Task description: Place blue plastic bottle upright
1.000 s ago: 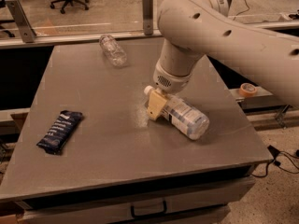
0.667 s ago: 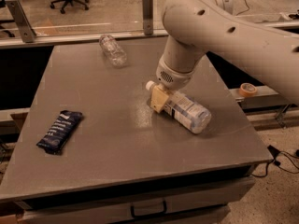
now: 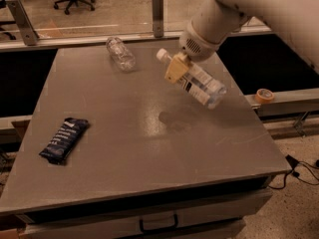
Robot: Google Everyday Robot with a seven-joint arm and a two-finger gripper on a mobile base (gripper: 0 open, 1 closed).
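The blue plastic bottle (image 3: 199,82), with white cap and white label with dark print, hangs in the air above the right half of the grey table (image 3: 124,148). It is tilted, cap up-left and base down-right. My gripper (image 3: 177,67) with tan fingers is shut on the bottle near its neck. The bottle's shadow lies on the table below it.
A smaller clear unlabelled bottle (image 3: 121,54) lies on its side at the table's back edge. A dark snack packet (image 3: 65,139) lies at the front left. A tape roll (image 3: 264,95) sits on a ledge to the right. A drawer handle (image 3: 158,223) shows below the tabletop.
The gripper has lifted the blue bottle off the table; it was lying on the surface, now it hangs tilted above it. The arm has risen.
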